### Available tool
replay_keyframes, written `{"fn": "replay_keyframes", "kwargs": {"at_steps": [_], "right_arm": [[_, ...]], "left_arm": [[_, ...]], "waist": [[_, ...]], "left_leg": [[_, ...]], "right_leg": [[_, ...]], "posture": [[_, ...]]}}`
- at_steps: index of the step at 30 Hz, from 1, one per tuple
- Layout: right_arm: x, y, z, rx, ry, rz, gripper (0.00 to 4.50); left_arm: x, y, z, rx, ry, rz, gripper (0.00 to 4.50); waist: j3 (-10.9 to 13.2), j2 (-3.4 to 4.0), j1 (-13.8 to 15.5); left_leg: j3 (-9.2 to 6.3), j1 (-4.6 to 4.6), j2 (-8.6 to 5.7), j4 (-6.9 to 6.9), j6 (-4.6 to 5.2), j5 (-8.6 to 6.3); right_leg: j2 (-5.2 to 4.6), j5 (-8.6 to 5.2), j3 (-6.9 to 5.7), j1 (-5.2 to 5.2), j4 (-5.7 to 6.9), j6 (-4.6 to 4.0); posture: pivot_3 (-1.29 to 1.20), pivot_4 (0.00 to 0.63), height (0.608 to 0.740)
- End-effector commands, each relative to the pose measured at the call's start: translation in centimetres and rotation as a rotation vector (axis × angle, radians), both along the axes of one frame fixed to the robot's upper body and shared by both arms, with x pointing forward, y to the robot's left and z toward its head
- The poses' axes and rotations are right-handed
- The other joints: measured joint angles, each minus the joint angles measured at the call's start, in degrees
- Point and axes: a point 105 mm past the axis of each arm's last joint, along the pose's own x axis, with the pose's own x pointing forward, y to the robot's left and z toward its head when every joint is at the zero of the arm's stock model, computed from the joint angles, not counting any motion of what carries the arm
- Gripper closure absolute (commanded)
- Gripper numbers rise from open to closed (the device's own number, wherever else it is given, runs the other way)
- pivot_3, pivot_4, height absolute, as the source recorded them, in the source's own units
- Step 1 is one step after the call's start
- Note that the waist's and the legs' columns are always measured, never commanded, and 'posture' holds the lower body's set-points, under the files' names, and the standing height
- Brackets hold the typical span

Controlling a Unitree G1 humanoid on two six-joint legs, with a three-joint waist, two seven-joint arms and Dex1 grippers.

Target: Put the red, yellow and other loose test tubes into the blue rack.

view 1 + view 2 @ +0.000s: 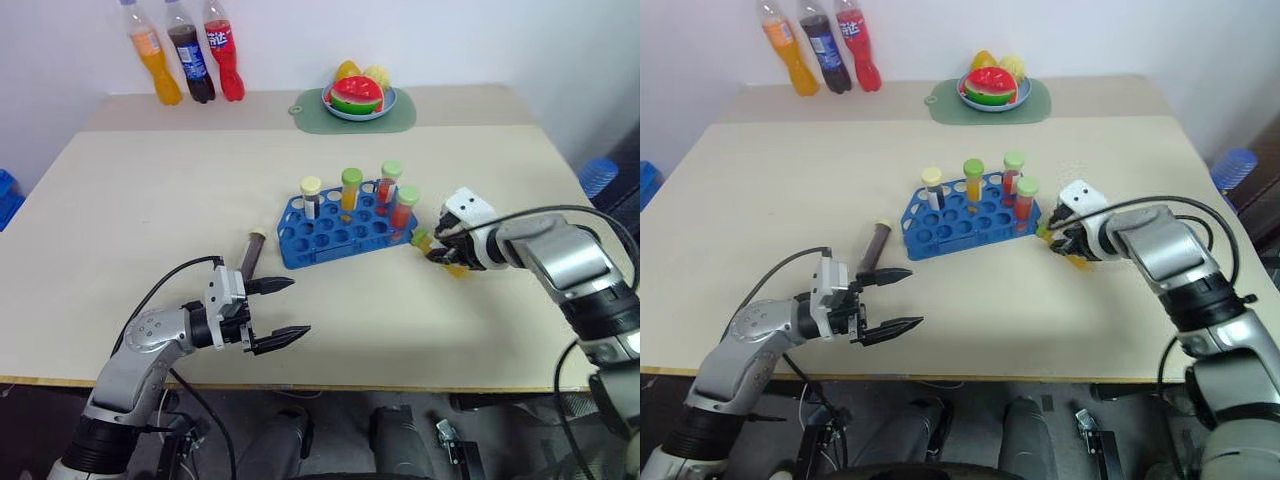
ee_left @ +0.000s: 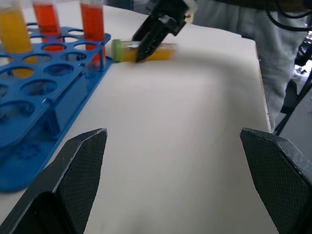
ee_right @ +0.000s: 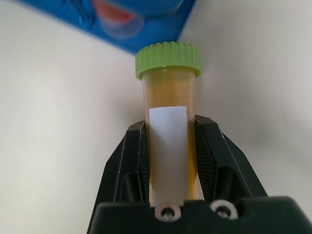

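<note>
The blue rack [image 1: 340,232] stands mid-table and holds several upright capped tubes with red, yellow and dark contents. Just right of the rack, a yellow test tube [image 3: 168,97] with a green cap lies on the table, cap toward the rack. My right gripper [image 1: 440,250] is shut on this yellow tube, its fingers [image 3: 131,151] clamping the labelled body. A dark test tube [image 1: 250,255] with a tan cap lies loose left of the rack. Near the table's front edge my left gripper [image 1: 300,306] stands open and empty, pointing right, a little in front of the dark tube.
Three drink bottles [image 1: 190,55] stand at the back left. A plate of toy fruit [image 1: 358,97] sits on a green mat [image 1: 400,120] at the back centre. The table's front edge [image 1: 400,388] runs just below my left gripper.
</note>
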Motion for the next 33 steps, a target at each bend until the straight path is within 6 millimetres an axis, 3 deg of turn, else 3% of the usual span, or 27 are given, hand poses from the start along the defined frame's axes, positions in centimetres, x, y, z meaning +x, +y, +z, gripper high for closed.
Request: {"fn": "replay_keyframes", "kwargs": {"at_steps": [1, 3, 5, 7, 9, 11, 17, 20, 25, 33], "right_arm": [[-1.3, -4.1, 1.7, -0.181, -0.053, 0.033, 3.67], [-2.6, -4.7, 1.9, -0.192, -0.038, 0.083, 3.67], [-4.4, -3.8, 2.2, -0.139, -0.007, 0.186, 3.67], [-6.2, 0.5, 3.4, 0.104, -0.046, 0.384, 3.67], [-7.1, 4.8, 5.8, 0.334, -0.234, 0.583, 3.67], [-6.4, 7.0, 7.4, 0.455, -0.418, 0.6, 3.67], [-3.3, 13.2, 10.2, 0.819, -0.709, 0.566, 3.67], [-1.4, 15.0, 9.9, 0.825, -0.822, 0.49, 3.67], [0.0, 17.2, 7.7, 0.881, -0.88, 0.411, 3.67], [2.1, 17.5, 5.0, 0.869, -0.901, 0.316, 3.67]], "left_arm": [[0.0, 0.0, 1.1, -0.017, -0.037, -0.005, 0.0], [0.0, 0.0, 1.0, -0.013, -0.036, -0.008, 0.0], [0.1, 0.0, 1.0, -0.012, -0.034, -0.012, 0.0], [0.2, 0.0, 0.9, -0.008, -0.033, -0.016, 0.0], [0.3, 0.0, 0.9, -0.004, -0.035, -0.022, 0.0], [0.5, 0.0, 1.0, -0.007, -0.036, -0.025, 0.0], [1.1, 0.1, 1.5, -0.027, -0.047, -0.012, 0.0], [1.3, 0.2, 1.7, -0.039, -0.049, 0.0, 0.0], [1.1, 0.4, 2.0, -0.052, -0.045, 0.023, 0.0], [1.0, 0.7, 2.1, -0.051, -0.045, 0.047, 0.0]], "waist": [[0.0, 0.01, 0.8], [0.0, 0.01, 0.8], [0.0, 0.03, 0.5], [0.0, 0.05, 0.0], [0.1, -0.04, -1.2], [0.1, -0.05, -1.7], [0.1, -0.13, -2.0], [0.1, -0.16, -2.0], [0.1, -0.16, -2.4], [0.1, -0.14, -2.7]], "left_leg": [[0.02, -0.01, -0.02, 0.0, 0.02, -0.01], [0.03, -0.02, -0.01, -0.02, 0.02, -0.02], [0.1, -0.02, 0.06, -0.07, 0.02, -0.02], [0.31, 0.03, 0.18, -0.15, 0.03, -0.03], [0.71, 0.11, 0.48, -0.16, 0.01, -0.1], [0.97, 0.28, 0.8, -0.12, -0.05, -0.24], [0.94, 0.35, 0.81, -0.09, -0.09, -0.23], [0.91, 0.35, 0.79, -0.11, -0.33, -0.12], [0.93, 0.35, 0.78, -0.13, -0.47, -0.08], [0.92, 0.37, 0.86, -0.16, -0.55, -0.07]], "right_leg": [[-0.01, 0.0, 0.0, -0.02, 0.0, 0.0], [-0.01, 0.0, 0.0, -0.04, -0.01, 0.0], [0.01, 0.0, 0.0, -0.07, 0.0, 0.0], [0.03, 0.0, 0.01, -0.12, 0.02, 0.0], [0.09, 0.03, 0.0, -0.12, 0.0, -0.04], [0.15, 0.15, -0.03, -0.13, -0.01, -0.1], [0.18, 0.21, -0.05, -0.13, 0.02, -0.14], [0.17, 0.24, -0.05, -0.16, 0.04, -0.18], [0.18, 0.24, -0.06, -0.22, 0.08, -0.18], [0.31, 0.27, -0.04, -0.28, 0.14, -0.24]], "posture": [[0.0, 0.15, 0.74], [0.0, 0.15, 0.74], [0.0, 0.15, 0.74], [0.0, 0.15, 0.74], [0.0, 0.15, 0.74], [0.0, 0.15, 0.74], [0.0, 0.15, 0.74], [0.0, 0.15, 0.74], [0.0, 0.15, 0.74], [0.0, 0.15, 0.74]]}}
